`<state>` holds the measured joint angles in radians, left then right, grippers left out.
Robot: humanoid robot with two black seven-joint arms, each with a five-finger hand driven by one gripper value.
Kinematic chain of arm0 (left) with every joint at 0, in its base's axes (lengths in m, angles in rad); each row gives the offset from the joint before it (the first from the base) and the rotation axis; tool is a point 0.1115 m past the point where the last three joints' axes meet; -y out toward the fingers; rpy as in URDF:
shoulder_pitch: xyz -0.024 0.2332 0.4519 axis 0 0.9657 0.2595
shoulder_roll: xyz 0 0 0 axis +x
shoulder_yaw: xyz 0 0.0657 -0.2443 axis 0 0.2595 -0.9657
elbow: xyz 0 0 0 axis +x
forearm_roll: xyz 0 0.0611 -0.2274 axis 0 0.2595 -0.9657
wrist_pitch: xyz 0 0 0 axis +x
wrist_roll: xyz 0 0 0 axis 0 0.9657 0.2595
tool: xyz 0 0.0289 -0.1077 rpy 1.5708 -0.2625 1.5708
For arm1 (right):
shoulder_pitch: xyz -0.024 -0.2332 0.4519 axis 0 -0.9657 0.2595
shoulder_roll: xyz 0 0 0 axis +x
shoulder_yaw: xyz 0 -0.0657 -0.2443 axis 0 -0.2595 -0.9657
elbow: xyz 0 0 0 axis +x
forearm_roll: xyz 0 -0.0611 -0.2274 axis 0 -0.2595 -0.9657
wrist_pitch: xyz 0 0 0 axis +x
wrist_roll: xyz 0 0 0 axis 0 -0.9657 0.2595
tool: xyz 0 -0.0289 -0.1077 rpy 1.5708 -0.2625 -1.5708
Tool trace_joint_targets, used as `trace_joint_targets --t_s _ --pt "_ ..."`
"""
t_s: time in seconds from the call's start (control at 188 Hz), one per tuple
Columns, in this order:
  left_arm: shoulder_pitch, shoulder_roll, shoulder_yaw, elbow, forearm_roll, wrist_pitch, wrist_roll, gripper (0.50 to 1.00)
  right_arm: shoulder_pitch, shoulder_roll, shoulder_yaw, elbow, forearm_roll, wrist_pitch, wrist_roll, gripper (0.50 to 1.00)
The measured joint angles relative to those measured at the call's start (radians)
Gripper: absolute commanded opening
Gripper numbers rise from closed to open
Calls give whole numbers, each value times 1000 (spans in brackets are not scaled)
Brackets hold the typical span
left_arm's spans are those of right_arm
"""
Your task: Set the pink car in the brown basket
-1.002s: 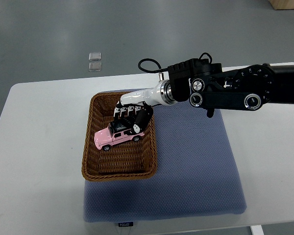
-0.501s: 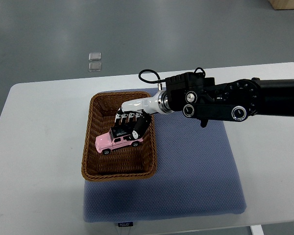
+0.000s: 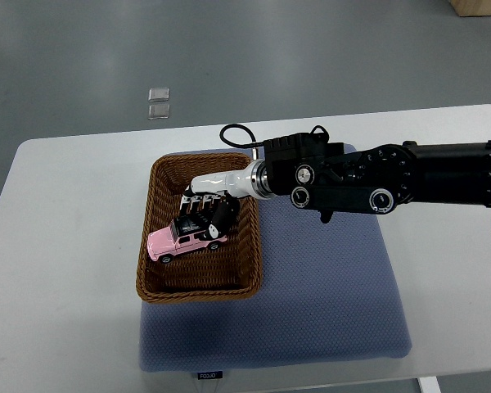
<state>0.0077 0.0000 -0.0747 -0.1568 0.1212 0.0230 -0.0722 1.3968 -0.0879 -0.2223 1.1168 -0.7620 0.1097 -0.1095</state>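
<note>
Furthest left inside the brown basket (image 3: 151,246), the pink car (image 3: 178,238) sits low over the woven floor, nose toward the left wall, tilted slightly; I cannot tell whether its wheels are resting on the weave or just above it. My right hand (image 3: 206,211) is on the car's rear and roof, fingers (image 3: 217,221) curled down around the dark top, so I am gripping the car.

The risk, as I judge it, is in the letting go. If I open while the car hangs tilted, it may roll toward the left wall or tip onto its side. If a finger snags the roof as I lift away, I could drag the car back up with me, or hook the basket rim and shift the basket on the blue mat (image 3: 327,295). My forearm (image 3: 368,176) crosses the mat from the right, close to the basket's right wall, so a careless retreat could nudge it across the tabletop (image 3: 65,327).
</note>
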Motion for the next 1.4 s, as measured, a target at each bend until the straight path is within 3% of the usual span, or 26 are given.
trace_joint_targets --t_s 0.245,0.65,0.826,1.151,1.402 --pt "0 0 1 0 0 0 0 1000 -1 0 0 0 4 -2 1 844" --pt "0 0 0 0 0 0 0 1000 11 -22 24 -3 14 -8 1 870" --pt "0 0 1 0 0 0 0 1000 -4 -51 111 -58 19 -13 1 879" --pt "0 0 1 0 0 0 0 1000 -223 -142 586 -222 25 -22 11 879" --pt "0 0 1 0 0 0 0 1000 -413 -150 924 -248 33 -22 50 879"
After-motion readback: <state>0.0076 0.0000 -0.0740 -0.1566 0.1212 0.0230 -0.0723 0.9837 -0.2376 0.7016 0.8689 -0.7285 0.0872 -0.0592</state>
